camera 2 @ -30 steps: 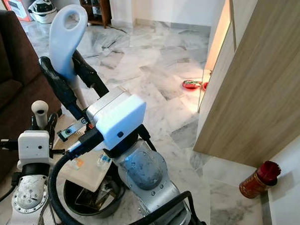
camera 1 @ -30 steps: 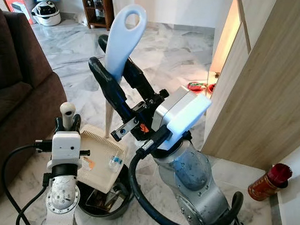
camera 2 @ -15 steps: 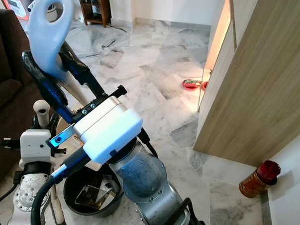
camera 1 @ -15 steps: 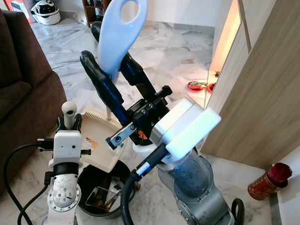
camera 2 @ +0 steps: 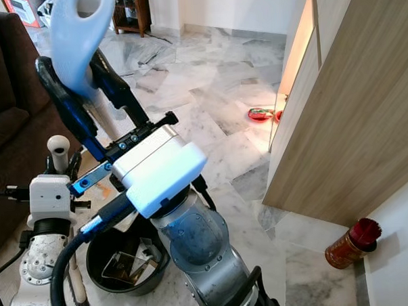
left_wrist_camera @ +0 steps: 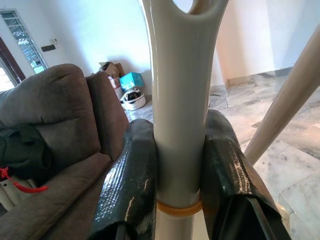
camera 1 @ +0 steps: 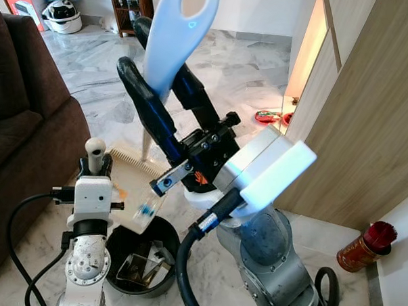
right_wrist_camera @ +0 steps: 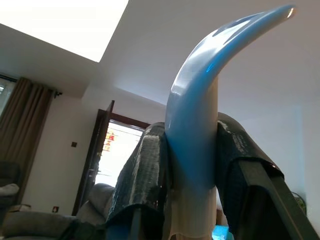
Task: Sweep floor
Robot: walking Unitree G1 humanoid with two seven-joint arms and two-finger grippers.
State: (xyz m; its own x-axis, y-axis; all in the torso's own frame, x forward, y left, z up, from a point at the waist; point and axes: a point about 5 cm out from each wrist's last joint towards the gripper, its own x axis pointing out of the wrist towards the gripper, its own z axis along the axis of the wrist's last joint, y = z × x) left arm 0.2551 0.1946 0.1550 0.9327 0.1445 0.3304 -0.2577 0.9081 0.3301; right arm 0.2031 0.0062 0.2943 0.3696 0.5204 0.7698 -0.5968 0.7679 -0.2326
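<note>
We are clamping our right gripper (camera 1: 162, 87) around the pale blue, loop-ended dustpan handle (camera 1: 178, 32), tilting the cream ribbed dustpan (camera 1: 132, 180) over the black bin (camera 1: 137, 261) on the marble floor (camera 1: 241, 83). Our left gripper (left_wrist_camera: 180, 175) is squeezing the cream brush handle (left_wrist_camera: 177, 100) upright beside the brown sofa (camera 1: 20, 127).

Counted in view: two grippers, left gripper (left_wrist_camera: 179, 170) and right gripper (camera 1: 165, 70); one blue handle (camera 1: 178, 32), one cream dustpan (camera 1: 132, 180), one black bin (camera 1: 142, 261), one sofa (camera 1: 20, 120), one red canister (camera 1: 362, 248).
</note>
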